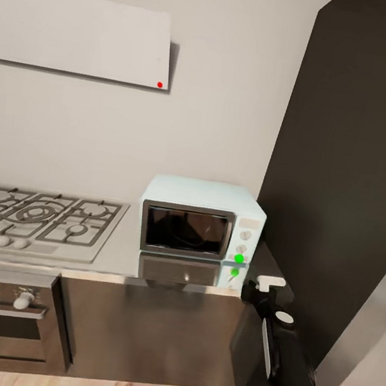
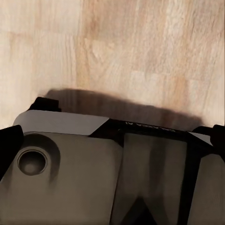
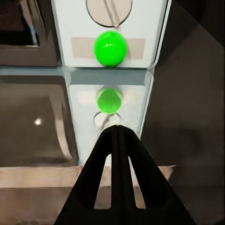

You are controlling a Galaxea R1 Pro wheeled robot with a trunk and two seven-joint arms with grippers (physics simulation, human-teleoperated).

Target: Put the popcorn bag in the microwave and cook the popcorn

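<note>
at the far left you have the steel gas hob with black grates point(image 1: 40, 217), and under it the built-in dark oven with a white knob point(image 1: 23, 300). to its right runs the glossy grey reflective countertop point(image 1: 120, 256), and on it stands the small pale mint-blue microwave point(image 1: 201, 220), door shut, green dot point(image 1: 239, 258) lit on its side panel. through the dark glass you can make out only reflections, so whether the popcorn bag sits inside cannot be told; no bag lies on the visible stretch of counter. judging from the shut door and the green dot, heating looks started or about to be, but that is a guess; confirming the cooked popcorn is left. your right gripper point(image 3: 118, 129) hangs just near of the green button point(image 3: 110, 48), its fingers pressed together on nothing. on the left wrist camera you get the robot's own grey base point(image 2: 70, 178) over the pale wooden floor point(image 2: 140, 51); the left pincer's state cannot be told.
</note>
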